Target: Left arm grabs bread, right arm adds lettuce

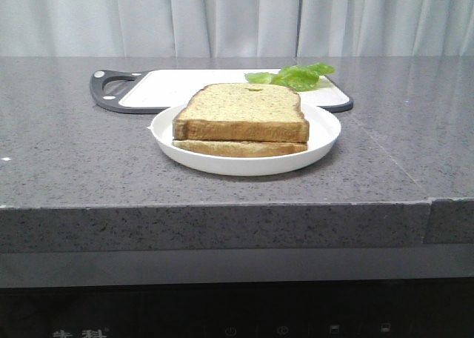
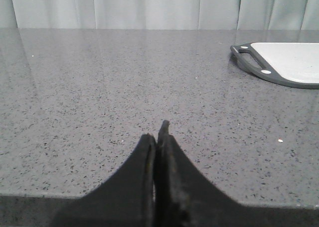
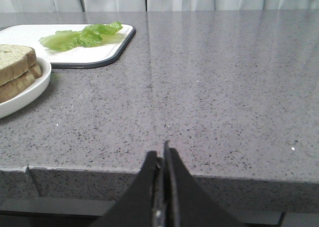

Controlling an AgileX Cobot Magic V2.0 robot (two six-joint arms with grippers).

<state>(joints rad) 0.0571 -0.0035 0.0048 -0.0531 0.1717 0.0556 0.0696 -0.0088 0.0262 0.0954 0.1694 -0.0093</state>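
Note:
The bread (image 1: 243, 113) is a thick golden-brown slice lying on top of a thinner slice (image 1: 241, 148) in a white plate (image 1: 324, 138) at the middle of the counter; the right wrist view catches its edge (image 3: 15, 62). The lettuce (image 1: 293, 76) lies on the right end of a white cutting board (image 1: 178, 86) behind the plate, and shows as a green leaf (image 3: 79, 37) from the right wrist. My left gripper (image 2: 157, 133) is shut with nothing in it, near the counter's front edge, left of the board. My right gripper (image 3: 160, 153) is shut and holds nothing, off the front edge, right of the plate. Neither arm appears in the front view.
The cutting board has a dark rim and a handle with a cut-out (image 2: 249, 57) at its left end. The grey speckled counter (image 1: 74, 145) has a front edge (image 3: 99, 170) just ahead of the right gripper. A pale curtain hangs behind.

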